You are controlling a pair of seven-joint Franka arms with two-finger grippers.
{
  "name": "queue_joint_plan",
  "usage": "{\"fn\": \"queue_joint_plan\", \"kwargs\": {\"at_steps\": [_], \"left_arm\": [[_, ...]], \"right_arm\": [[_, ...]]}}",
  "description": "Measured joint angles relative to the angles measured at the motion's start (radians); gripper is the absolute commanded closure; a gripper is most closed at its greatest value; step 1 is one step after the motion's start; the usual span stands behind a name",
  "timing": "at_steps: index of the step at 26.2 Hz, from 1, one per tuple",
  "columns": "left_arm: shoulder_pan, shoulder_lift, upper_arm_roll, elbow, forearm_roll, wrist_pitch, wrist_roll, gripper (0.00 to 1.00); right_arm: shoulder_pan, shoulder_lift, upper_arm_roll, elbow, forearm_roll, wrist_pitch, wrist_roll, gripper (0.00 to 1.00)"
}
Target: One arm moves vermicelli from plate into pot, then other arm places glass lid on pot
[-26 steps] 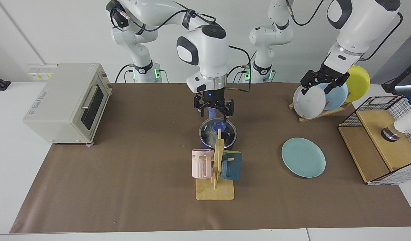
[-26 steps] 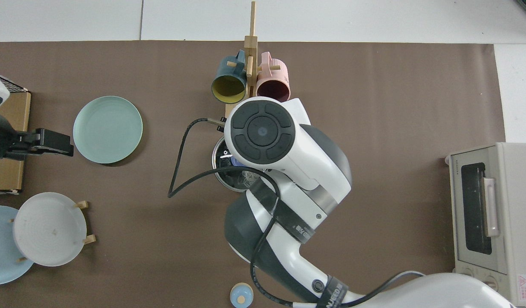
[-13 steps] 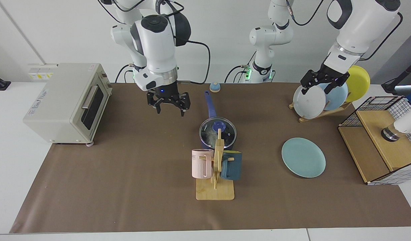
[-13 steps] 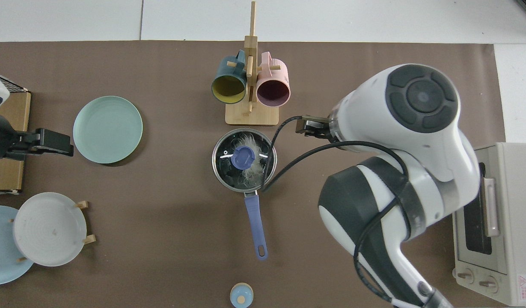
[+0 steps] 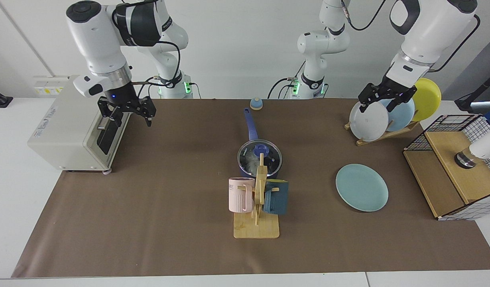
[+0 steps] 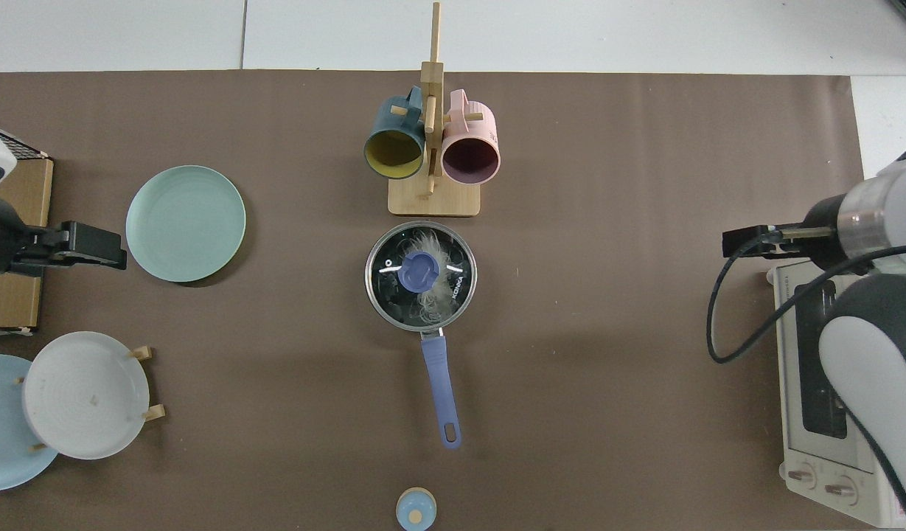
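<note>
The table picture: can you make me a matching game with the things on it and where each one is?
Things:
1. clear glass lid with blue knob
2. wispy white vermicelli
3. round pale teal-green plate
4. pink ribbed mug

Places:
A. hanging on the wooden mug rack
B. flat on the brown mat, nothing on it
C. on top of the small blue saucepan
D. inside the saucepan, under the lid

Pairs: 1-C, 2-D, 3-B, 4-A

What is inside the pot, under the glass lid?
Through the glass lid, white vermicelli shows inside the pot. The lid's blue knob covers the strands beneath it.
</note>
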Motion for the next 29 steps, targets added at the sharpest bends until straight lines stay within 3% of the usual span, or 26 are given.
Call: {"fn": "queue_joint_plan", "kwargs": {"at_steps": [3, 8, 17, 24, 29], "left_arm": [[0.0, 0.0, 0.0, 0.0, 0.0, 0.0, 0.0, 0.0], [0.0, 0.0, 0.0, 0.0, 0.0, 0.0, 0.0, 0.0], [0.0, 0.0, 0.0, 0.0, 0.0, 0.0, 0.0, 0.0], [0.0, 0.0, 0.0, 0.0, 0.0, 0.0, 0.0, 0.0], [0.0, 0.0, 0.0, 0.0, 0.0, 0.0, 0.0, 0.0]], "right_arm": [[-0.01, -0.032, -0.032, -0.005, 0.001, -0.016, -0.058, 0.0], [-0.042, -0.066, -0.033, 0.027, 0.001, -0.07, -0.076, 0.0], [-0.064, -0.04, -0.023, 0.18, 0.0, -0.234, -0.076, 0.0], [-0.158, 0.016, 0.063, 0.245, 0.0, -0.249, -0.076, 0.0], [-0.161, 0.019, 0.08, 0.253, 0.0, -0.25, -0.049, 0.0]]}}
